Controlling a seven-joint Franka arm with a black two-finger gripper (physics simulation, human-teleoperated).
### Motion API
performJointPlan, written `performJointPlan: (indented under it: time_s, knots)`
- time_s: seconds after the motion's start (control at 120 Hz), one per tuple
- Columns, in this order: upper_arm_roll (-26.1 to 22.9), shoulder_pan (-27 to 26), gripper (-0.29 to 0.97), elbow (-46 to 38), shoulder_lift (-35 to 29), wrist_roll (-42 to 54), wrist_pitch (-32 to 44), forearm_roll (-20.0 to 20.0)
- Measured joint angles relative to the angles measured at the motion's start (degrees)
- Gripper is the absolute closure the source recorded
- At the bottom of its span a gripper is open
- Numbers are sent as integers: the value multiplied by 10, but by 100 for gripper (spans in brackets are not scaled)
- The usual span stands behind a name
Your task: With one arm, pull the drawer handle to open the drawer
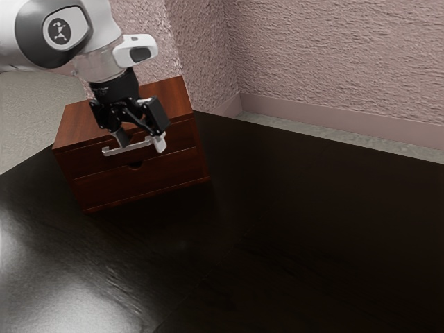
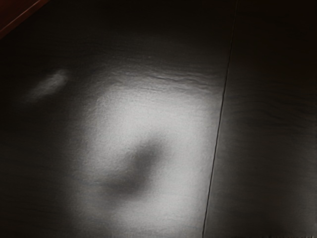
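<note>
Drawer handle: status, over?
Gripper at the handle, grip unclear. Top drawer looks not yet pulled out. Nothing seen blocking the pull path.

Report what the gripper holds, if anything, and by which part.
Cannot be told. The black two-finger gripper sits at the grey bar handle of the red-brown wooden box's upper drawer; no clear hold shows.

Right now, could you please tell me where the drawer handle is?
In the exterior view, the pale drawer handle sits on the upper drawer front of the wooden cabinet, at the view's upper left, directly beneath the pincer.
</note>
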Motion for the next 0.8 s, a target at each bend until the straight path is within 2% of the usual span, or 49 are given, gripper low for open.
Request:
performJointPlan:
  time_s: [0.142,0.333,0.45,0.517,0.633,0.8]
  knots:
    - [17,-20,0,-1,2,0,-1,-17]
    - [21,-18,0,0,2,6,-1,-27]
    - [20,-12,0,34,-3,35,0,-29]
    - [20,-11,0,83,-18,53,-2,-23]
    - [17,-5,0,148,-26,113,6,-10]
    - [21,-4,0,136,-27,247,44,-7]
